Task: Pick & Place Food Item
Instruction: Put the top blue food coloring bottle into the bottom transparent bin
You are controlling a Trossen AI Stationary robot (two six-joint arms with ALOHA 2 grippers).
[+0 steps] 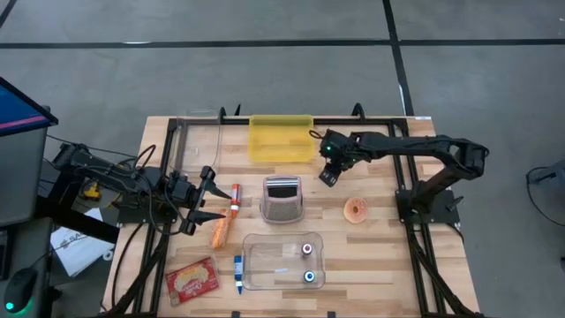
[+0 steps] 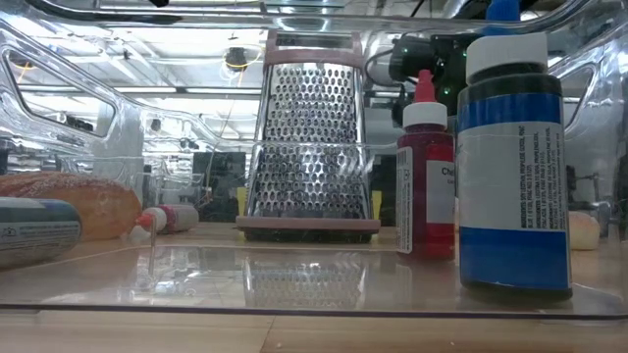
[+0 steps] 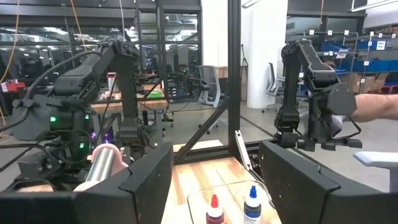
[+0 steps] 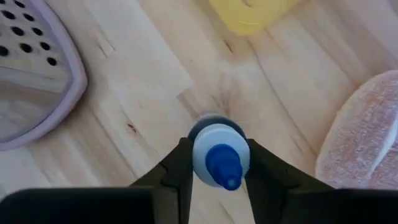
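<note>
Nearest the low camera, we see blue (image 2: 513,157) and red (image 2: 426,167) bottles standing in a clear tray (image 1: 284,261). Beyond them, an upright grater (image 1: 282,199). Past it, our right gripper (image 4: 214,163) is clamped on a blue-capped bottle (image 4: 217,157) above the wood, near the doughnut (image 1: 357,210). Left gripper (image 1: 209,200) waits, fingers apart, beside the bread roll (image 1: 221,230).

Metal box grater (image 1: 282,200), pink-trimmed, upright mid-way on the wooden table (image 1: 380,265); yellow bin (image 1: 281,139) at the table edge on one side of it, clear plastic tray (image 1: 265,265) near its other side. Red snack packet (image 1: 192,281) at a table corner. Blue-and-white tube (image 1: 238,274) lying between packet and tray; red-capped tube (image 1: 235,196) beside the grater.
</note>
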